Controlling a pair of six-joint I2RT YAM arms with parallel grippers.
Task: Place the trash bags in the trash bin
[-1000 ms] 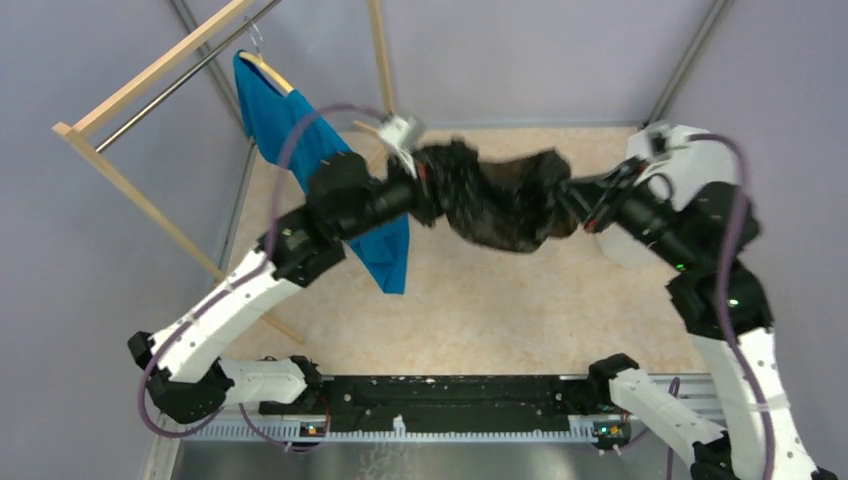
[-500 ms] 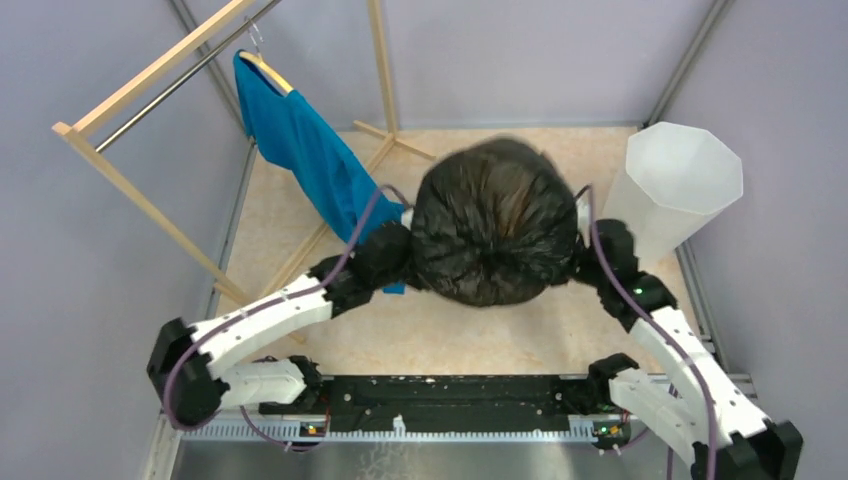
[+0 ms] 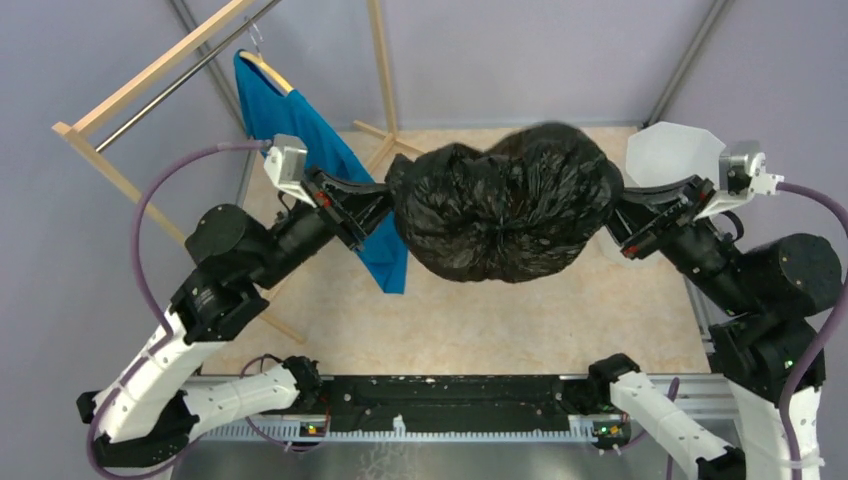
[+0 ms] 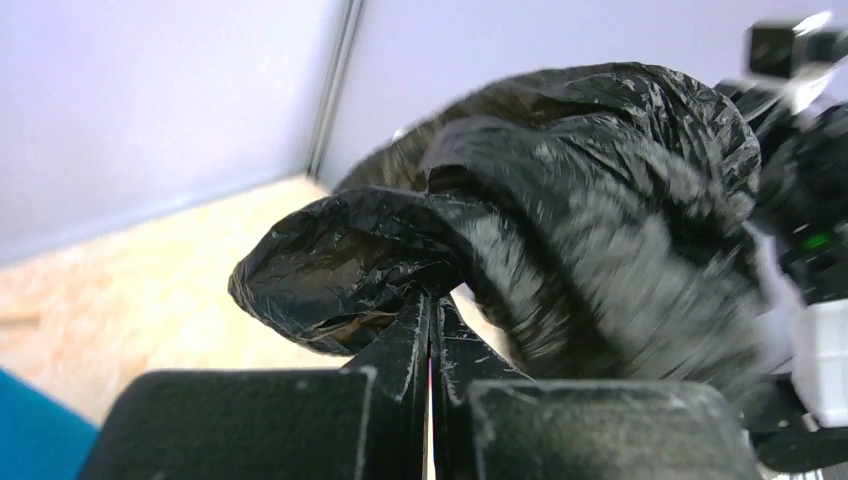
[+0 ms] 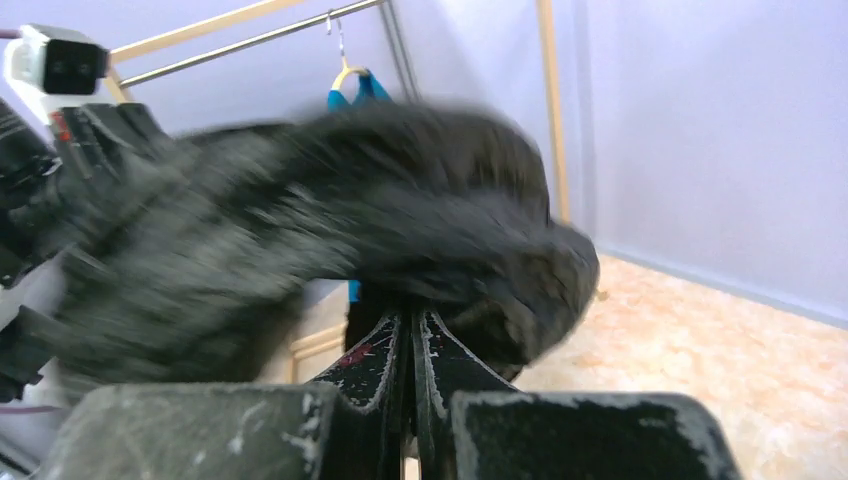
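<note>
Left end effector and right end effector pinch closed on opposite edges of the trash bag billowing between them, trash bin just beyond the right

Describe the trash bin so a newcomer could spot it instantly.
Look at the far right corner of the beige floor. The trash bin stands there, partly hidden behind the right gripper. It alone is frosted white with many flat-sided walls.

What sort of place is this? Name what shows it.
Probably a walled-off robot test cell, not a home: bare lavender walls, a wooden clothes rack with a blue T-shirt, and two arms bolted at the near edge.
</note>
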